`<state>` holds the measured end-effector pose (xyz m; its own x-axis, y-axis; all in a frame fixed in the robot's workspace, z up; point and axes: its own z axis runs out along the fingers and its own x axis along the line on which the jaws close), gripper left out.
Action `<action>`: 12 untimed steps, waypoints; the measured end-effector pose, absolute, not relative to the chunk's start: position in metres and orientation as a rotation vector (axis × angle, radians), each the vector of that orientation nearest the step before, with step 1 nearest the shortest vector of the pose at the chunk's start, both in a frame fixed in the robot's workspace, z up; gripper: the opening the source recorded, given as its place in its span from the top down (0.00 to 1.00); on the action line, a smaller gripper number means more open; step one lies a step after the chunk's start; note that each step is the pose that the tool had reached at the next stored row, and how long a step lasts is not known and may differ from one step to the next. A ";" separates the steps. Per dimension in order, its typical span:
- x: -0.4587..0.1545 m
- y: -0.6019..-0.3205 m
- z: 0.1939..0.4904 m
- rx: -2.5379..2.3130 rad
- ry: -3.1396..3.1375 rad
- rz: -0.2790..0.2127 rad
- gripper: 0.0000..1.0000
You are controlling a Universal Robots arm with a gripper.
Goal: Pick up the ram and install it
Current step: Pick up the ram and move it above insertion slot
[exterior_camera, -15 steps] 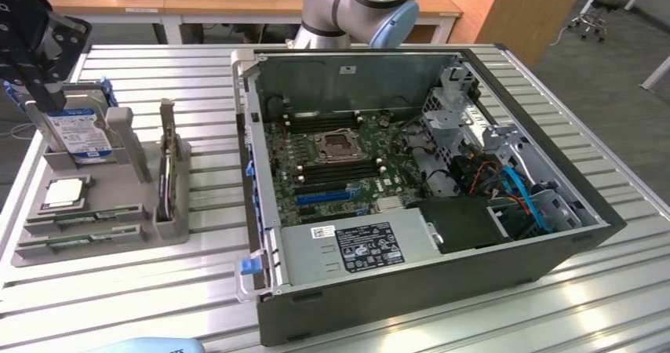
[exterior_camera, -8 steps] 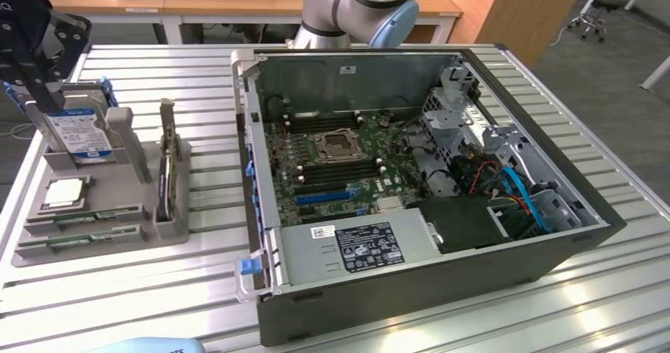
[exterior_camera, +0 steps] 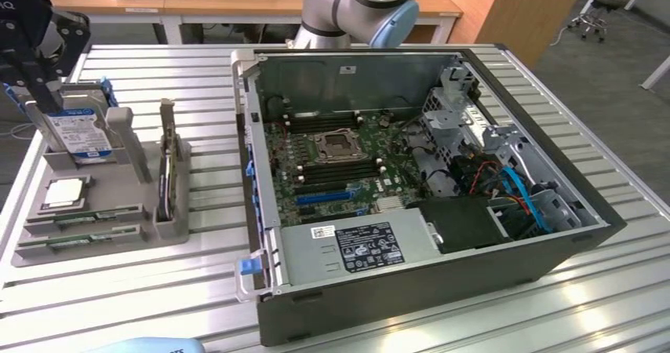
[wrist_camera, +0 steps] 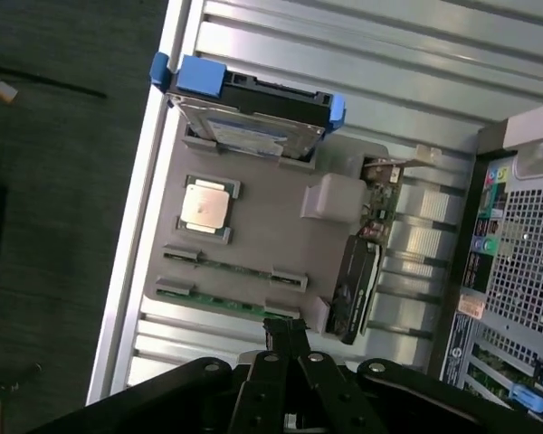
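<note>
Wrist view: black gripper [wrist_camera: 286, 330] pinched closed, empty, hovering near edge of grey plastic parts tray [wrist_camera: 271, 235]. Two long thin green ram sticks [wrist_camera: 235, 268] lie side by side in tray slots, beside square silver processor chip [wrist_camera: 205, 204].

Bright, even overhead light falls on the slatted metal table [exterior_camera: 105, 298] — pale glare streaks its ribs along the front edge. The open computer case [exterior_camera: 346, 78] holds soft shadow inside; the floor [wrist_camera: 54, 226] beside the table lies dark.
</note>
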<state>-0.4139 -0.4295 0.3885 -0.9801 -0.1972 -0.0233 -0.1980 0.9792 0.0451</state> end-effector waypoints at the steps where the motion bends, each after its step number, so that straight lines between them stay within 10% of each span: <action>1: -0.414 -0.430 0.388 -0.338 3.104 0.074 0.90; 12: -0.414 -0.430 0.388 -0.648 3.059 0.076 0.90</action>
